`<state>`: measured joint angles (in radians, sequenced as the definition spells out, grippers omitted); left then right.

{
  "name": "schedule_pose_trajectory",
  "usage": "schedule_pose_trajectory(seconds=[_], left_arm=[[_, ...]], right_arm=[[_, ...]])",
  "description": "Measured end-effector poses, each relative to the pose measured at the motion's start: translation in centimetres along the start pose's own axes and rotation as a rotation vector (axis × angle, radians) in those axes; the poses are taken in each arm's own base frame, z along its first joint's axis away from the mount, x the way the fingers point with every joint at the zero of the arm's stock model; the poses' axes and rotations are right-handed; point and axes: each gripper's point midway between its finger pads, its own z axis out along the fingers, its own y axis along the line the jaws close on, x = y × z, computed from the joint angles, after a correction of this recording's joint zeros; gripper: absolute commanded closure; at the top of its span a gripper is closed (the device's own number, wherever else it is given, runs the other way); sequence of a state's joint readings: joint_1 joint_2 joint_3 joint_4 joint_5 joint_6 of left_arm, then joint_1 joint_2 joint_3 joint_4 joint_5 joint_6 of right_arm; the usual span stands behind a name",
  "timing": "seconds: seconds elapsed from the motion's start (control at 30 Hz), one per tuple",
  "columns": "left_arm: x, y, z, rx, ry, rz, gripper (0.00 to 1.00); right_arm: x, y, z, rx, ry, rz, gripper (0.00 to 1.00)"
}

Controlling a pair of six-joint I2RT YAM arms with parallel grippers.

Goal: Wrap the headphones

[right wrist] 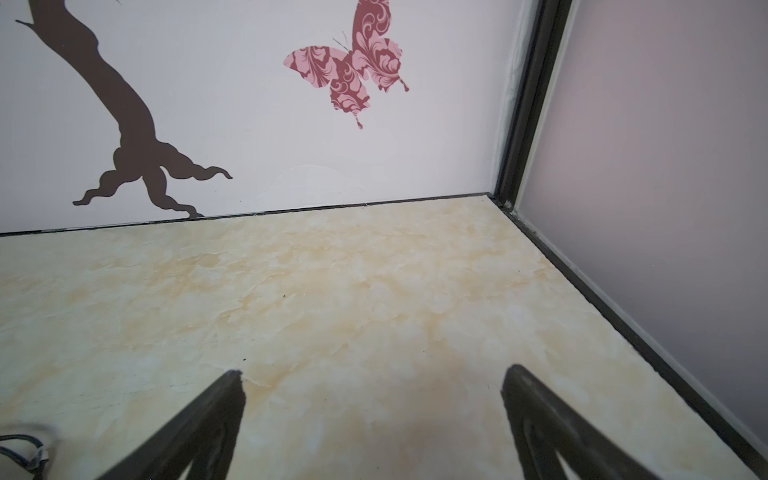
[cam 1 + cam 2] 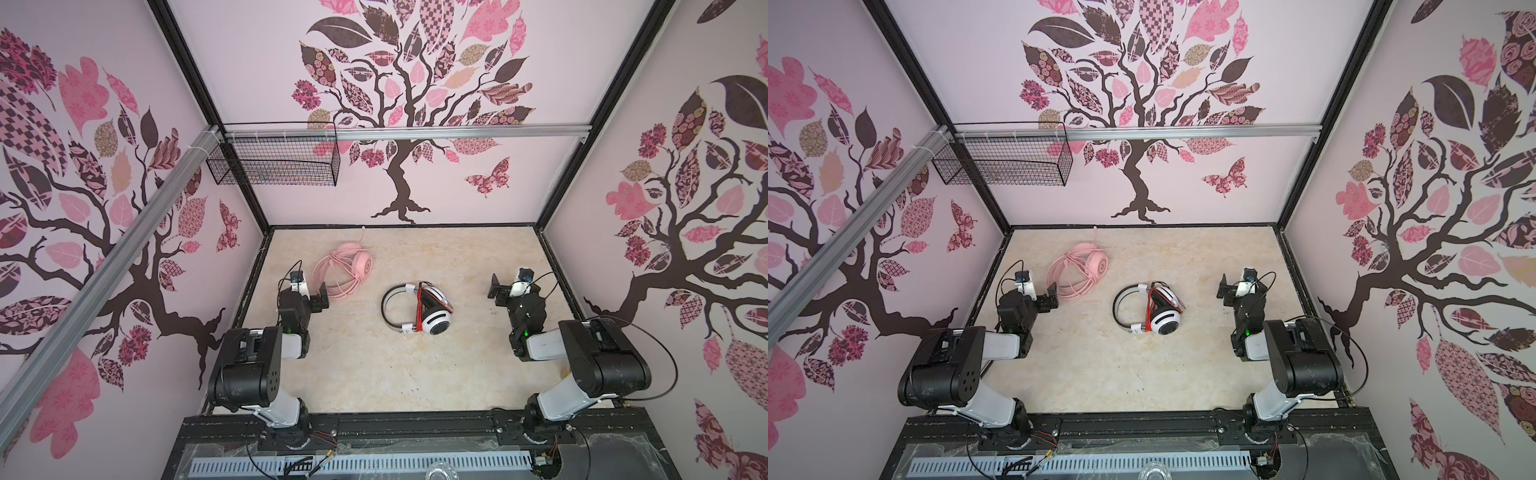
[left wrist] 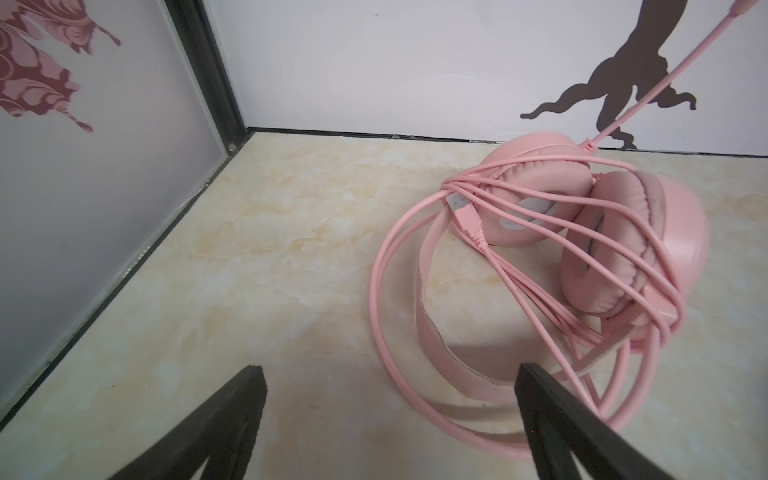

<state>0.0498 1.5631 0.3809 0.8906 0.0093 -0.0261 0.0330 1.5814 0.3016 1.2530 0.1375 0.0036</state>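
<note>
Progress: seeming almost finished, with orange-red cable [image 2: 419, 311] bundled on white-and-black headset [image 2: 438, 322], pink cable [image 3: 376, 274] looped loosely round pink headset [image 2: 361, 259], left gripper [image 3: 389, 369] and right gripper [image 1: 372, 370] spread wide, empty.

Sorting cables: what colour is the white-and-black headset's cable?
Orange-red cable, clearest in a top view.

Left arm [image 2: 245, 370] and right arm [image 2: 602, 365] are alike: bulky black joint housings joined by white link covers, a lit green indicator [image 2: 288, 330] near each wrist, thin black cables [image 2: 669, 354] looping outside, and black tapered fingers [image 3: 232, 419].
</note>
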Motion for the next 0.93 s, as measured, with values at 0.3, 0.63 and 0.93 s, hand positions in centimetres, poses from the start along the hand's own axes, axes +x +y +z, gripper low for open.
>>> schedule_pose_trajectory(seconds=[0.3,0.63,0.93], left_arm=[[0.5,-0.6,0.0,0.033,0.023,0.000,0.02],[0.6,-0.6,0.0,0.038,0.026,0.000,0.02],[0.6,-0.6,0.0,0.038,0.026,0.000,0.02]], right_arm=[[2.9,0.3,-0.5,-0.026,0.107,0.011,0.00],[3.1,0.4,-0.6,-0.029,0.114,0.013,0.01],[3.4,0.4,-0.6,-0.028,0.129,0.011,0.00]])
